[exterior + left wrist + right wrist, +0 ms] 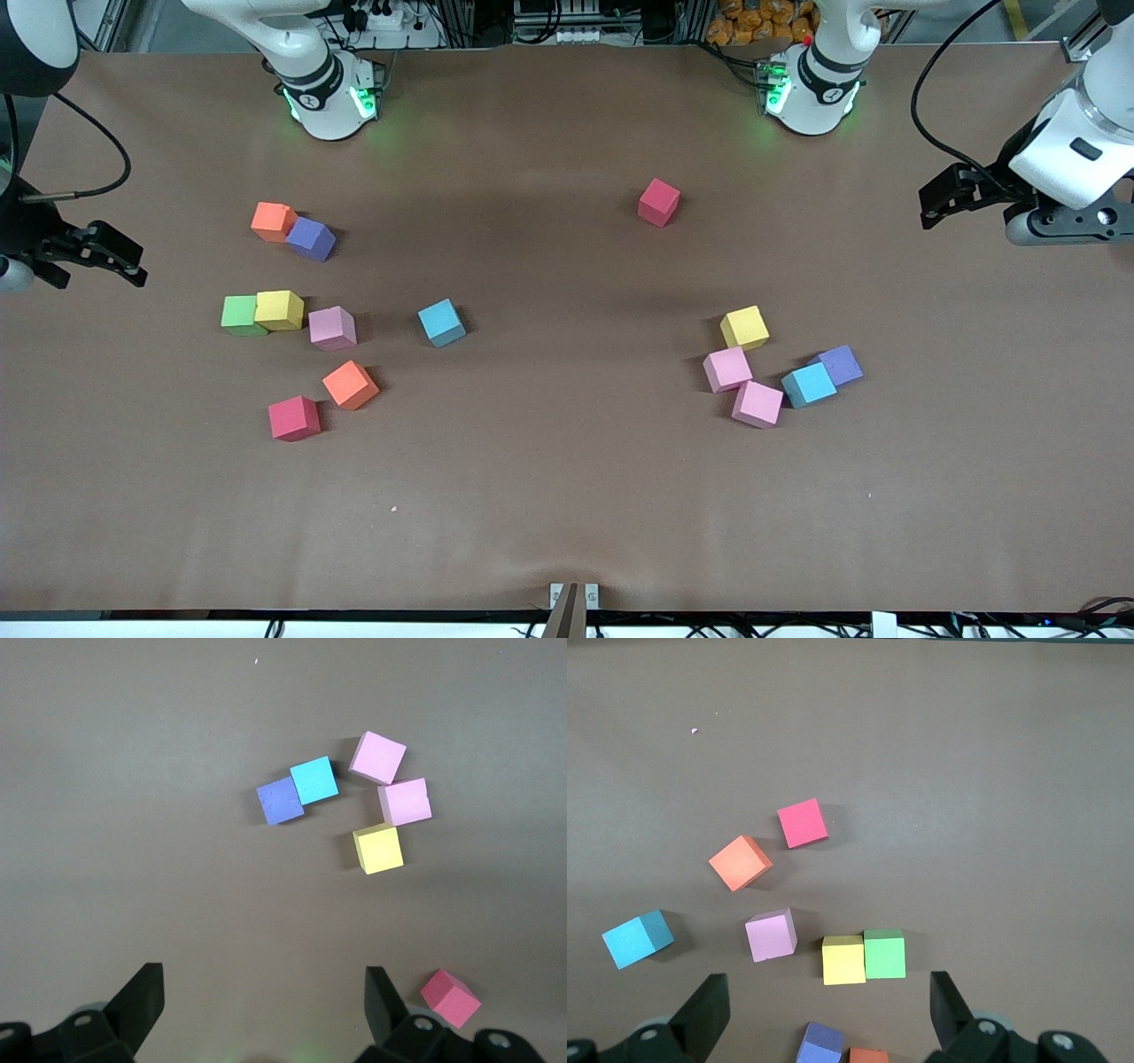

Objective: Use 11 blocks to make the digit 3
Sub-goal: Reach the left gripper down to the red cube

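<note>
The blocks lie scattered in two loose groups, and no digit 3 is in view. Toward the right arm's end lie orange (pixel 273 221), purple (pixel 311 238), yellow (pixel 280 310), pink (pixel 332 328), blue (pixel 441 322), orange (pixel 350 385) and red (pixel 294 418) blocks. Toward the left arm's end lie yellow (pixel 744 327), two pink (pixel 727 369) (pixel 757 404), blue (pixel 808 385) and purple (pixel 840 364) blocks, with a lone red one (pixel 658 202) nearer the bases. My right gripper (pixel 93 257) (pixel 830 997) and my left gripper (pixel 952 197) (pixel 264 992) hang open and empty over the table's ends.
A green cube (pixel 240 315) touches the yellow block at the right arm's end. The brown table (pixel 567 496) is bare between the two groups and toward the front camera. The arm bases (pixel 332 97) (pixel 811 89) stand along the back edge.
</note>
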You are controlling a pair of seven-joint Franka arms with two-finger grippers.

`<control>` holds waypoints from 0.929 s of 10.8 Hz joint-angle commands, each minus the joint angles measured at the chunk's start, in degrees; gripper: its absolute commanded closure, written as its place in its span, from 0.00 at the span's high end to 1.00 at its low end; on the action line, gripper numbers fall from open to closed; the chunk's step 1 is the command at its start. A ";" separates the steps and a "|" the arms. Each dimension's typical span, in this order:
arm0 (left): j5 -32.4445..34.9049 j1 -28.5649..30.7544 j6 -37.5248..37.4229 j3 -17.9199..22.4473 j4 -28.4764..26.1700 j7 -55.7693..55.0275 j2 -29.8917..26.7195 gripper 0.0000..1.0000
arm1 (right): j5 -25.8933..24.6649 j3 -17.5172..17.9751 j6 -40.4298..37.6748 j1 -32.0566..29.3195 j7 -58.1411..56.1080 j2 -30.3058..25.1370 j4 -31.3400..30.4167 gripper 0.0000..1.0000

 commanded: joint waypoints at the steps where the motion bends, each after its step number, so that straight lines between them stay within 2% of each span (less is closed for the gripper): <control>1: -1.05 0.46 -0.78 -0.03 0.46 1.56 -0.11 1.00 | -0.72 0.24 -0.42 0.08 1.11 0.65 1.34 1.00; 5: -1.75 -0.32 -0.78 -0.55 0.29 1.47 0.24 1.00 | -0.46 0.24 -0.42 0.08 1.37 0.65 1.34 1.00; 9: -1.76 -0.59 0.00 -5.82 -0.94 -2.64 2.88 1.00 | -0.37 0.24 -0.51 -0.01 1.64 0.65 1.34 1.00; 10: -1.76 -0.59 2.18 -7.74 -3.12 -6.31 2.97 1.00 | -0.46 0.24 -0.51 -0.09 1.55 0.65 1.34 1.00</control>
